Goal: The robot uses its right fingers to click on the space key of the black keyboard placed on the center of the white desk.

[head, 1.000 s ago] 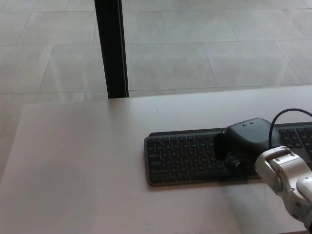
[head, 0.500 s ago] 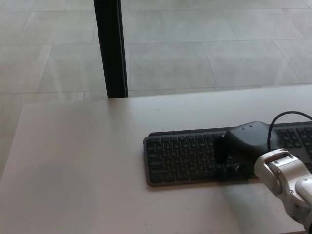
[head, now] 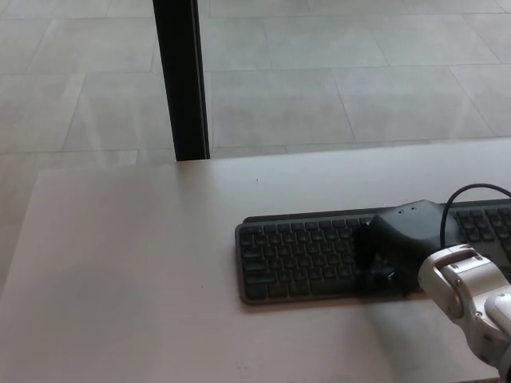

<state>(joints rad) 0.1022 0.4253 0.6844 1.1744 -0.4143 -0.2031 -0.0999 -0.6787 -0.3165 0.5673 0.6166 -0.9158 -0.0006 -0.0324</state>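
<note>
Right hand point(head: 399, 243) barely shifted — seemingly pressing keyboard point(head: 303, 257).

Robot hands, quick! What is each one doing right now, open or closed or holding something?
Left hand: not in view.
Right hand: down on the black keyboard, holding nothing; open or closed cannot be told.

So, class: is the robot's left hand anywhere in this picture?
No, only the right hand shows, resting over the black keyboard on the white desk.

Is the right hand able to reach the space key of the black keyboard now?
Probably yes: the right hand already lies over the bottom row of the black keyboard, and nothing stands between them.
</note>
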